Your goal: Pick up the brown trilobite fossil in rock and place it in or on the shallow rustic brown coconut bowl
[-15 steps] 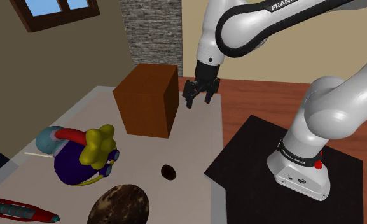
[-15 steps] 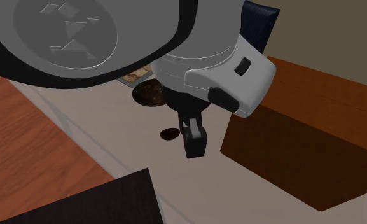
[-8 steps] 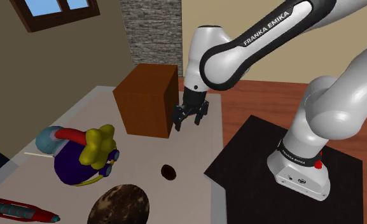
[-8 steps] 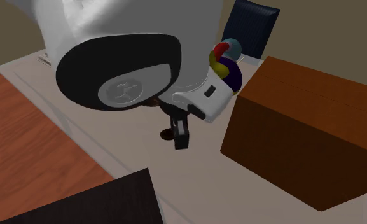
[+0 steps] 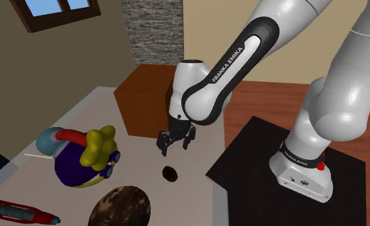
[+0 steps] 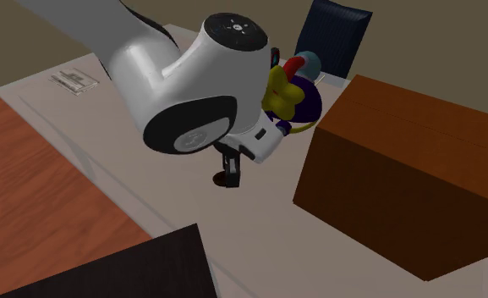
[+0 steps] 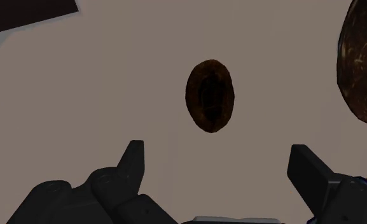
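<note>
While the fossil is lying on the table near the bowl, not touching it, the gripper is hanging wide open over it, farther from the bowl. The approach seems to be in hand; next it is needing to move toward the bowl as it lowers astride the fossil.

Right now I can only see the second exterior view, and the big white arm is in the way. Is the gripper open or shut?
Observer: Open. In the wrist view the gripper has its two fingers standing wide apart. The dark brown oval fossil lies untouched on the table ahead of them.
Operator: Okay! But where is the bowl? I can't find it.
Observer: The shoulder view has it. The brown speckled bowl sits at that view's bottom edge, down and to the left of the fossil, with a gap of table between the two.
</note>
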Motion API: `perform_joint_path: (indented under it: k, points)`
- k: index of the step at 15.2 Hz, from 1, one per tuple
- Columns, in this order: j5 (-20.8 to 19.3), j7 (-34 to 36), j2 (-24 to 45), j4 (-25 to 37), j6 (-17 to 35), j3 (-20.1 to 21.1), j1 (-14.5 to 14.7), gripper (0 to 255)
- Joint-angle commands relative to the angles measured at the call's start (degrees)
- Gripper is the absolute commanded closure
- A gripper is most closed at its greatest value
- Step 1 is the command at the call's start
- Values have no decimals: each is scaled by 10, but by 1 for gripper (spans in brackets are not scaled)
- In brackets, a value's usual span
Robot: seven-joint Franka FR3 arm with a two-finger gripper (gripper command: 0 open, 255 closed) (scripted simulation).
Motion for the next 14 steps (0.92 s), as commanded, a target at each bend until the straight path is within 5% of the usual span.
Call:
perform_joint_path:
  k: [1, 4, 14]
  points:
    - [-1, 16, 50, 15, 38, 10, 9, 0]
    - [-18, 46, 124, 48, 83, 12, 27, 0]
    - [-36, 53, 201, 69, 141, 0, 49, 0]
